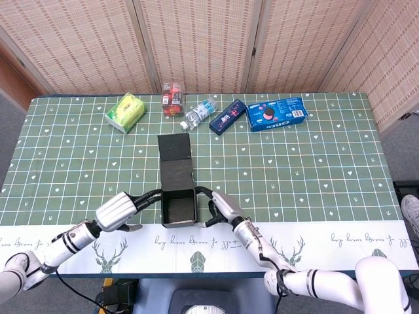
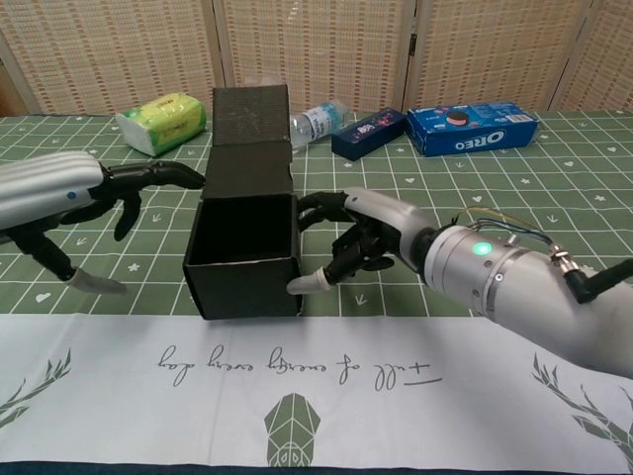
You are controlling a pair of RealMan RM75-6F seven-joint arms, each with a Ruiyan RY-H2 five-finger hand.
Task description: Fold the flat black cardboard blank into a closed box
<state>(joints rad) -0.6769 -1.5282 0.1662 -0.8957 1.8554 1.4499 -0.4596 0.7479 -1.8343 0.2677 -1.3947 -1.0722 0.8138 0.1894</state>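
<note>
The black cardboard box (image 1: 178, 204) (image 2: 242, 259) stands open-topped near the table's front edge. Its lid flap (image 1: 175, 149) (image 2: 250, 119) stretches away from its far wall, unfolded. My left hand (image 1: 118, 210) (image 2: 59, 196) hovers left of the box with fingers spread and holds nothing; its longest fingertips (image 2: 188, 178) reach close to the box's upper left edge. My right hand (image 1: 220, 208) (image 2: 368, 237) is at the box's right wall, its thumb tip (image 2: 305, 285) touching the lower front corner and its other fingers curled near the top edge.
Along the far side lie a green tissue pack (image 1: 126, 111), a red packet (image 1: 173, 98), a water bottle (image 1: 198, 113), a dark blue carton (image 1: 227, 116) and a blue Oreo box (image 1: 277, 113). A white printed runner (image 1: 196, 243) covers the near edge.
</note>
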